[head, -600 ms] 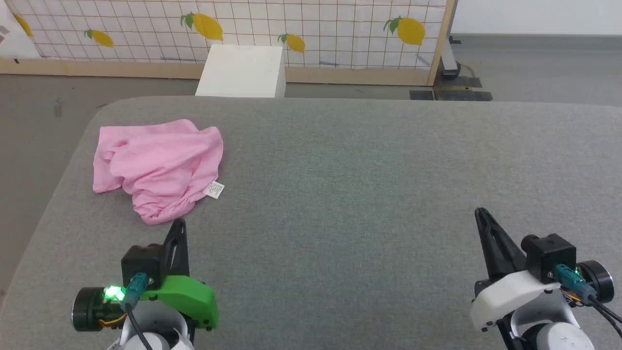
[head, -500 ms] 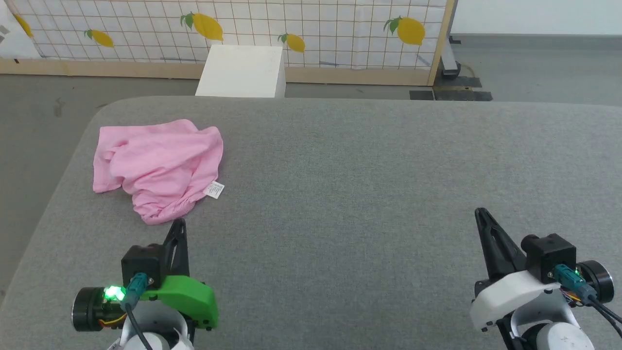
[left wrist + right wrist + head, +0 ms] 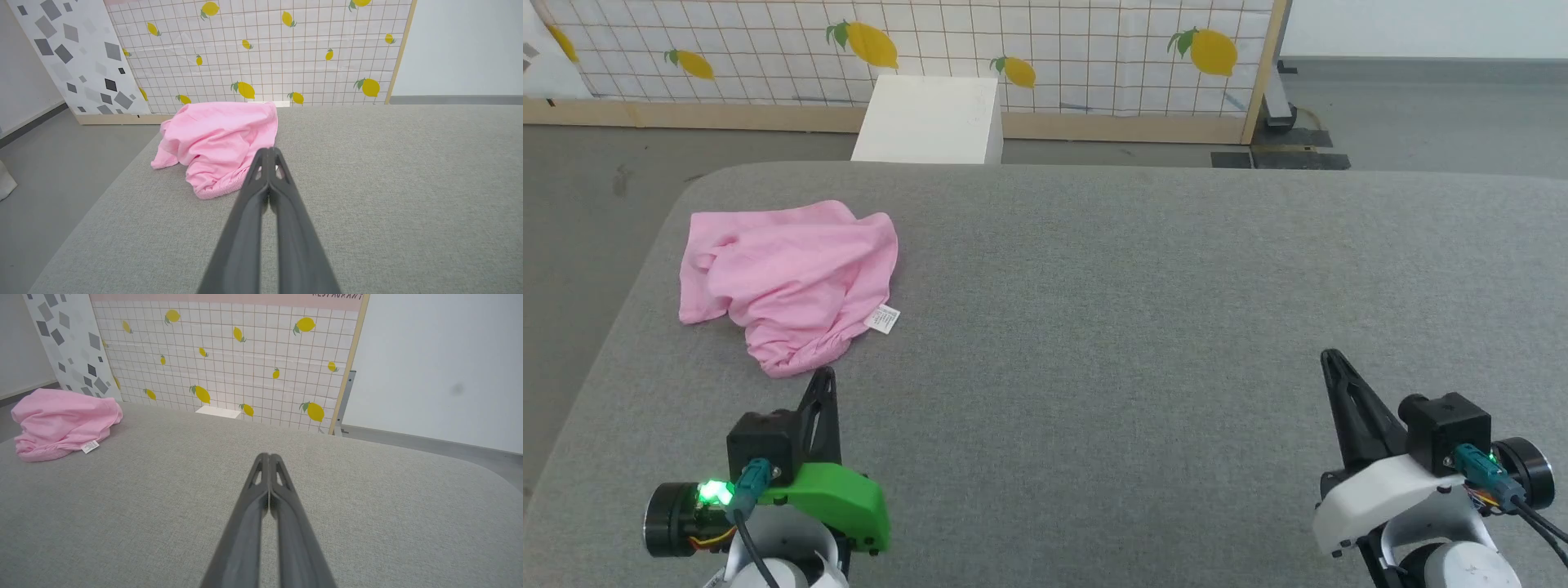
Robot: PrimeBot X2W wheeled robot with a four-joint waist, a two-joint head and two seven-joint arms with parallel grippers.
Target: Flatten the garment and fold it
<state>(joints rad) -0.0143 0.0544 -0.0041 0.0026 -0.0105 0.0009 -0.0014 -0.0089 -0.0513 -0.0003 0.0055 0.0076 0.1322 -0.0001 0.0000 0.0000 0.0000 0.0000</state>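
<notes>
Lying crumpled: light pink thin cloth shorts (image 3: 788, 278).
Left gripper (image 3: 825, 376), right gripper (image 3: 1330, 358): I am seeing fingers pressed together.

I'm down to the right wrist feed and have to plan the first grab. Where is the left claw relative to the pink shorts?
Observer: The left claw points at the garment, its tip just short of the gathered waistband.
Operator: Open or closed?
Observer: Closed. The left wrist view shows its fingers pressed together, holding nothing.
Operator: How near the edge is it lying?
Observer: It lies wholly on the table, with its left corner close to the left edge.
</notes>
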